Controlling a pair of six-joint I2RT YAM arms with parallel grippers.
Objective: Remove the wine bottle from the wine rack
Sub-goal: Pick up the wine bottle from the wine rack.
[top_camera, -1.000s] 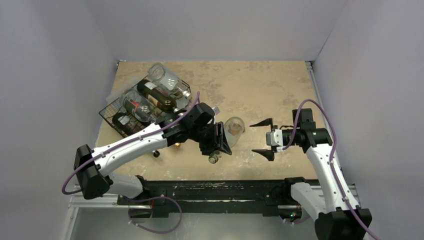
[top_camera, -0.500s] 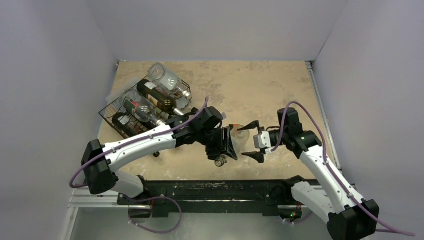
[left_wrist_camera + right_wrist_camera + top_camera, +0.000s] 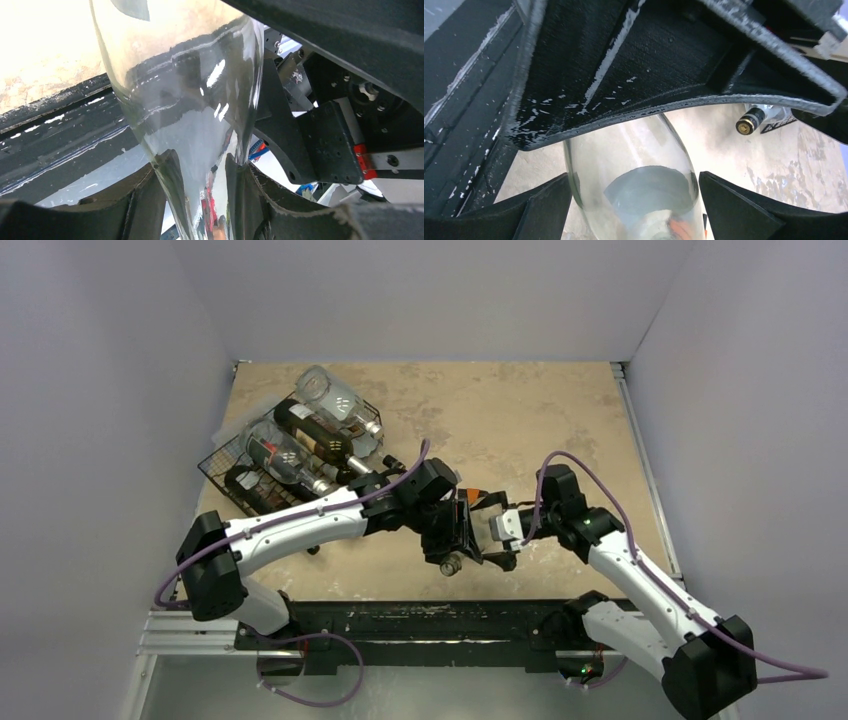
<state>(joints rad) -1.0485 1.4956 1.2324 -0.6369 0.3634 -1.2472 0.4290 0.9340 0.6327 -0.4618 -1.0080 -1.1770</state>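
Note:
The clear wine bottle [image 3: 190, 95] hangs off the black wire wine rack [image 3: 222, 468], over the table's near middle. My left gripper [image 3: 197, 200] is shut on its narrow neck, one finger [image 3: 150, 195] on each side. In the top view the left gripper [image 3: 455, 535] hides most of the wine bottle [image 3: 449, 564]. My right gripper [image 3: 493, 530] is open and straddles the bottle's wide body [image 3: 639, 185]. Its fingers [image 3: 539, 210] stand just off the glass on both sides.
Several more bottles lie on the rack at the back left: a clear one [image 3: 330, 395] on top and dark ones [image 3: 315, 435] below. A gold-capped bottle end [image 3: 745, 126] shows in the right wrist view. The black base rail [image 3: 420, 625] runs along the near edge.
My right arm has swung left and brought its open fingers around the bottle's body. The left arm has carried the bottle slightly right and nearer, still shut on the neck.

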